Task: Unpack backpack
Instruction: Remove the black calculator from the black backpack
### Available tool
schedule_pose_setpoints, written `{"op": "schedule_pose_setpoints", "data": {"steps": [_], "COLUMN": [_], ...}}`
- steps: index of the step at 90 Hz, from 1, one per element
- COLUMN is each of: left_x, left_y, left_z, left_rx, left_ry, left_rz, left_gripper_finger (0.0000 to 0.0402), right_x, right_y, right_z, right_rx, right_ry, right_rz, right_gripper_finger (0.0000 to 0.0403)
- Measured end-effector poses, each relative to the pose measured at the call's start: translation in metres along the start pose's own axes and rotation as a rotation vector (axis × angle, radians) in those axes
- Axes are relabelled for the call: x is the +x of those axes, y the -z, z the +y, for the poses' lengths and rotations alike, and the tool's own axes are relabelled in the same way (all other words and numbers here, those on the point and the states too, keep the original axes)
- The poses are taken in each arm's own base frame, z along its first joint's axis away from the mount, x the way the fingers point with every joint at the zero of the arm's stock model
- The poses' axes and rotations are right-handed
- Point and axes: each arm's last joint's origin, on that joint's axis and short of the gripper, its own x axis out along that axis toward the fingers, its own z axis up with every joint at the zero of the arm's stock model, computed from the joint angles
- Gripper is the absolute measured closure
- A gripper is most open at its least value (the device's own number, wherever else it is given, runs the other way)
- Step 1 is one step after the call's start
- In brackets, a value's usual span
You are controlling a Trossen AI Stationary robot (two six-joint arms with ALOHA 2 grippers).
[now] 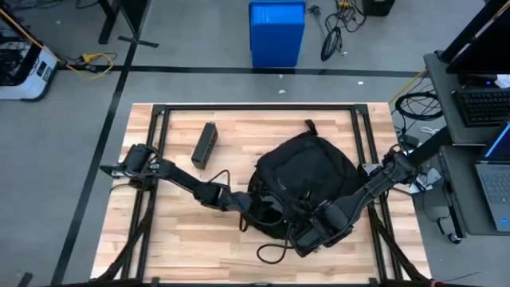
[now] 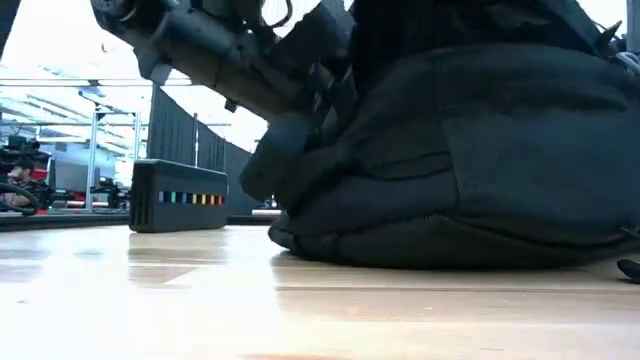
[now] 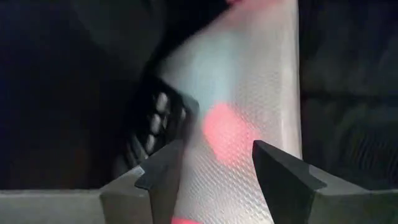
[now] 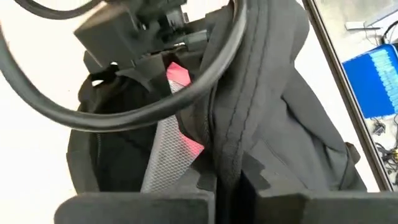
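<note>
The black backpack (image 1: 307, 171) lies on the wooden table, its opening toward the near edge. My left gripper (image 1: 267, 211) reaches into that opening and is open. Its fingers (image 3: 165, 171) stand over a silver textured packet with pink marks (image 3: 249, 93). I cannot tell whether they touch it. A dark thing with buttons (image 3: 155, 121) lies beside the packet inside the backpack. My right gripper (image 1: 311, 231) is at the backpack's near side, shut on its fabric. The right wrist view shows the packet (image 4: 163, 149) standing slanted in the opening. My right gripper pinches the fabric rim of the backpack's opening (image 4: 225, 163) between its two fingers. It comes from the table's near right side. A fold of the seamed edge runs between the fingers. The backpack's body rests on the table (image 2: 450, 250).
A black oblong box (image 1: 205, 145) with a coloured strip (image 2: 190, 198) lies on the table at the far left. A black loop (image 1: 271, 253) of my right arm's cable sticks out above the table near the front edge. A black frame (image 1: 255, 108) runs around the tabletop. A blue bin (image 1: 276, 32) stands on the floor beyond.
</note>
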Motion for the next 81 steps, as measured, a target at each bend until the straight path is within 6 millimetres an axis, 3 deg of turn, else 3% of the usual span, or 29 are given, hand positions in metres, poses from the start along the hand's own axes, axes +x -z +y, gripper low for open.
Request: {"op": "schedule_pose_setpoints", "data": {"steps": [34,45,54,81], "left_x": [0.025,0.029,0.028,0.034], "left_y": [-0.014,-0.015,-0.018,-0.019], "left_z": [0.014,0.01,0.006,0.024], "left_rx": [0.038,0.015,0.044,0.119], "left_ry": [-0.056,-0.007,-0.069,-0.123], "left_rz": [-0.002,-0.004,0.049,0.088], "left_gripper_finger": [0.0216,0.0216,0.0217,0.0217], "right_x": [-0.001,0.002,0.002,-0.008], "right_y": [0.0,0.002,0.005,0.005], "right_z": [-0.001,-0.008,-0.014,-0.02], "right_rx": [0.02,0.057,0.075,0.109], "right_ry": [-0.001,0.057,0.103,0.106], "right_rz": [0.004,0.028,0.052,0.008], "right_gripper_finger": [0.0403,0.0403,0.0403,0.0403]}}
